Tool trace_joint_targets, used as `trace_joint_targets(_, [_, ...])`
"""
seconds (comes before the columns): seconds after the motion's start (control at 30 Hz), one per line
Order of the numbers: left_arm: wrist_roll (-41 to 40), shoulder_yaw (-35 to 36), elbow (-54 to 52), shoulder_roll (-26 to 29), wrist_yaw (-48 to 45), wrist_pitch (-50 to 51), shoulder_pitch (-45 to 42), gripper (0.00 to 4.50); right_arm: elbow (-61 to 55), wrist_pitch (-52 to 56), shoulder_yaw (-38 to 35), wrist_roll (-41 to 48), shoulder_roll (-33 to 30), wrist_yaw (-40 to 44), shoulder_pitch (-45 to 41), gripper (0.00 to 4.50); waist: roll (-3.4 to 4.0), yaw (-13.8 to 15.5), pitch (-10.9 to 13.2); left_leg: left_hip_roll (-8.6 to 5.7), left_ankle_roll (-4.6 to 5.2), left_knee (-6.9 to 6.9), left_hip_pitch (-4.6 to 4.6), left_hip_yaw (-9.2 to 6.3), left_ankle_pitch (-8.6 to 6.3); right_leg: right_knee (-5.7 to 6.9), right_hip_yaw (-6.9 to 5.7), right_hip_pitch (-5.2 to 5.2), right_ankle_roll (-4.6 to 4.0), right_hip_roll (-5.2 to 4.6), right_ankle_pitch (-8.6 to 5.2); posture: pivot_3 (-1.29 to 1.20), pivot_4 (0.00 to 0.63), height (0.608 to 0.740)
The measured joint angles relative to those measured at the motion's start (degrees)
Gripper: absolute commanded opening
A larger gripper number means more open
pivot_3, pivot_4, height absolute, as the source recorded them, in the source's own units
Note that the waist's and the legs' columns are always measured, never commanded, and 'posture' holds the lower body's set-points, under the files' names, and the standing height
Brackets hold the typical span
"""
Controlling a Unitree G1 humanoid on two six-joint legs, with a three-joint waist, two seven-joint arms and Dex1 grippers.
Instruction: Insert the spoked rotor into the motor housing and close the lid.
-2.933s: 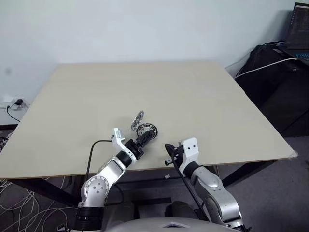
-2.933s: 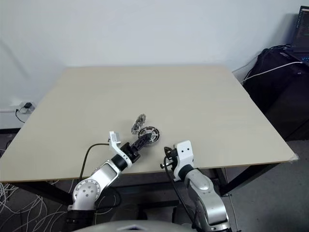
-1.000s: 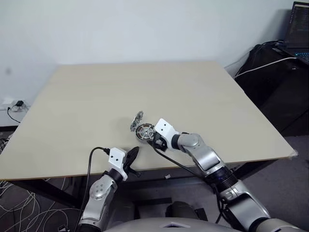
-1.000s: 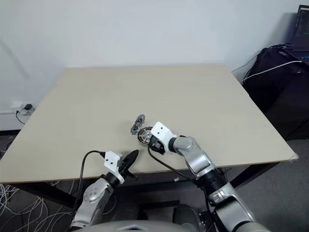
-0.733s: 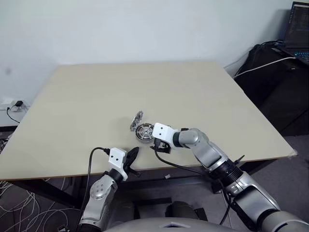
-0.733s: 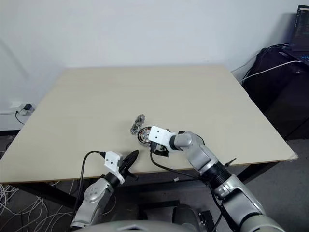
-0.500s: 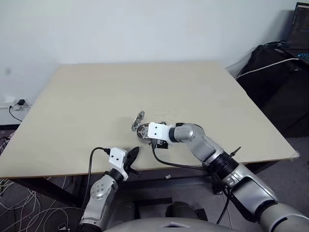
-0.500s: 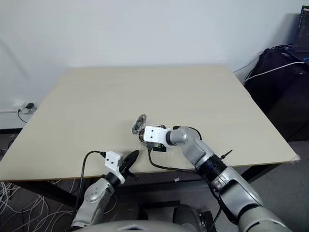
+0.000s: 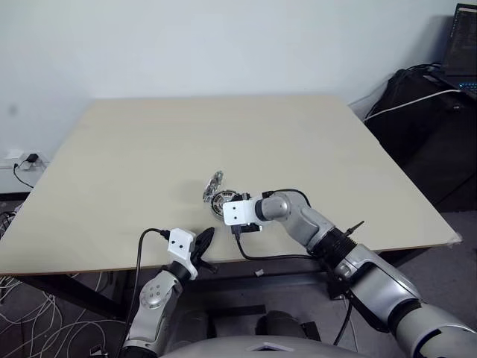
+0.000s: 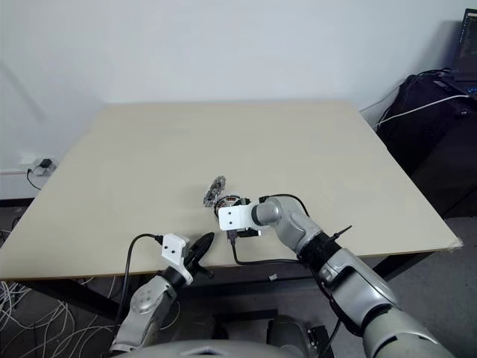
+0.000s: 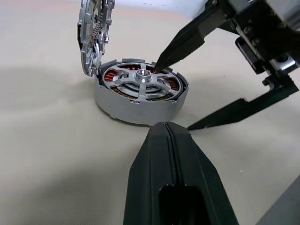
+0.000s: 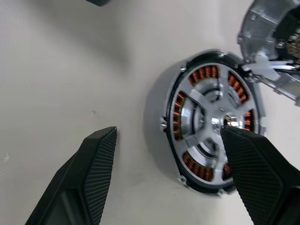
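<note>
The motor housing (image 11: pixel 136 110) lies flat on the table (image 9: pixel 112 164), near its front middle. The spoked rotor (image 11: pixel 140 79) sits inside it, with copper windings showing between the spokes. The lid (image 11: pixel 96 35) stands on edge against the housing's far left side. My right gripper (image 12: pixel 169 133) is open and points down at the housing. One of its fingers (image 12: pixel 253 168) is over the rotor's face, and the other is beside the housing wall, over bare table. My left gripper (image 9: pixel 205 237) is shut and empty at the table's front edge, pointing at the housing from a short way off.
The table's front edge runs just under my left gripper. Black bags (image 9: pixel 417 112) and a laptop (image 9: pixel 462 45) stand beyond the right side of the table. Cables (image 9: pixel 30 313) lie on the floor at the left. Wide bare tabletop extends behind the housing.
My right gripper has rolled and swung a little left over the housing, so that it now straddles the housing's side. The left gripper, drawn back from the housing earlier, has kept still.
</note>
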Motion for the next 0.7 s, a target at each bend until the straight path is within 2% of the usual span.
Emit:
trace_joint_targets(0.33, [-0.12, 1.58, 4.89, -0.85, -0.52, -1.94, -1.32, 0.0, 2.99, -2.33, -0.03, -1.65, 0.29, 1.32, -1.81, 3.79, 0.01, -0.03, 0.0, 0.0, 0.0, 0.01, 0.0, -0.01, 0.0, 0.01, 0.0, -0.01, 0.0, 0.01, 0.01, 0.0, 0.0, 0.74])
trace_joint_targets(0.37, [-0.12, 1.79, 5.25, -0.87, -0.67, -2.18, -1.37, 0.0, 3.19, -2.59, -0.03, -1.67, 0.33, 1.6, -1.81, 3.38, 0.01, -0.04, 0.0, 0.0, 0.0, 0.01, 0.0, 0.0, 0.0, 0.01, 0.0, -0.01, 0.0, 0.0, 0.01, 0.0, 0.0, 0.74])
trace_joint_targets(0.4, [-0.12, 1.85, 5.56, -0.88, -0.79, -2.37, -1.45, 0.0, 3.32, -2.96, -0.03, -1.68, 0.34, 1.96, -1.81, 3.22, 0.01, -0.02, 0.0, 0.0, 0.0, 0.01, 0.0, -0.01, 0.0, 0.01, 0.0, -0.01, 0.0, 0.0, 0.01, 0.0, 0.0, 0.74])
trace_joint_targets(0.57, [-0.11, 1.89, 6.24, -1.31, -1.26, -3.17, -1.73, 0.0, 3.35, -4.4, -0.19, -1.59, 0.24, 5.2, -2.41, 1.62, 0.01, -0.01, -0.01, 0.0, 0.0, 0.03, 0.01, -0.02, 0.0, 0.01, -0.01, 0.01, -0.01, -0.05, 0.01, 0.0, 0.0, 0.74])
trace_joint_targets(0.7, [-0.11, 1.88, 6.23, -1.35, -1.25, -3.15, -1.72, 0.0, 3.38, -5.05, -0.24, -1.5, 0.03, 7.69, -2.66, 1.62, 0.03, 0.01, -0.03, 0.0, 0.0, 0.02, 0.0, -0.03, -0.01, 0.01, -0.01, 0.0, -0.01, -0.07, 0.01, 0.0, 0.0, 0.74])
